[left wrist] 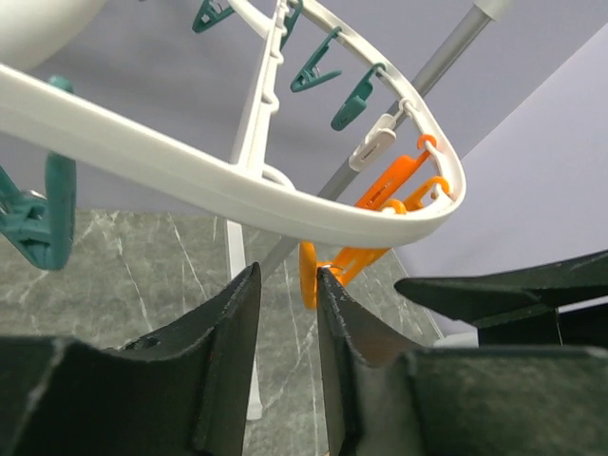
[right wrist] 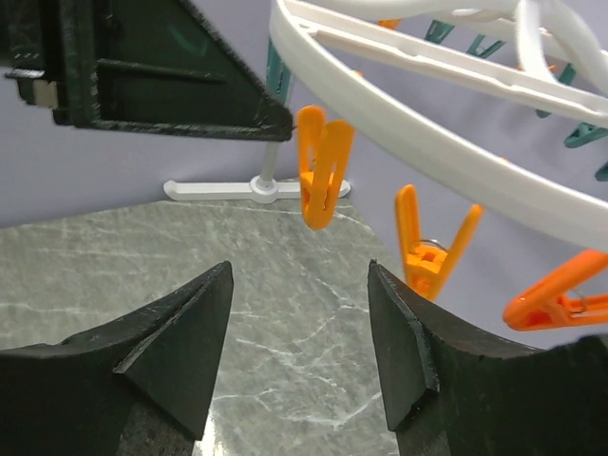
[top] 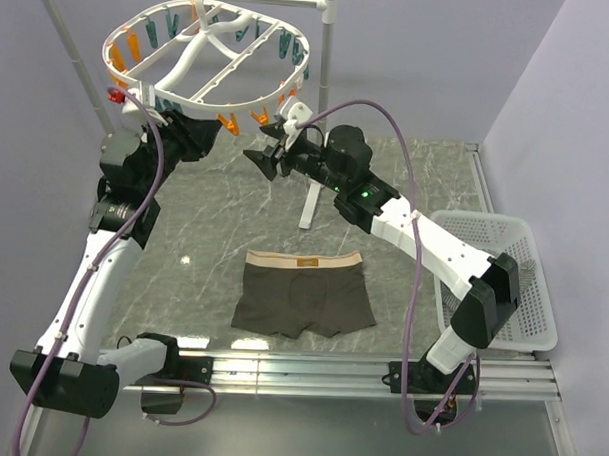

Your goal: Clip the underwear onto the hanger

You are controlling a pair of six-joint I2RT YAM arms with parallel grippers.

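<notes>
Top external view: the dark olive-brown cloth boxer briefs (top: 302, 293) with a tan elastic waistband are laid flat on the grey marble-patterned tabletop (top: 185, 204), waistband towards the far side, between the two arm bases and apart from both grippers. The large white oval plastic drying ring (top: 204, 104) with cross bars is hung from the white pole rail stand (top: 326, 49) at the far left, with orange and teal clothespins dangling from its rim. Both arms are raised towards the near rim of the ring. The left gripper (top: 228, 133) is held just under that rim, and its fingers are set with only a narrow gap between them. In the left wrist view an orange plastic clothespin (left wrist: 309, 280) is seen right at the fingertips; whether it is touched cannot be told. The right gripper (top: 267, 152) is held just beside the left one, below the rim, its fingers spread wide with nothing between them. In the right wrist view further orange clothespins are seen hanging beyond its tips. A white perforated plastic basket (top: 485, 216) is placed at the right edge of the table.
</notes>
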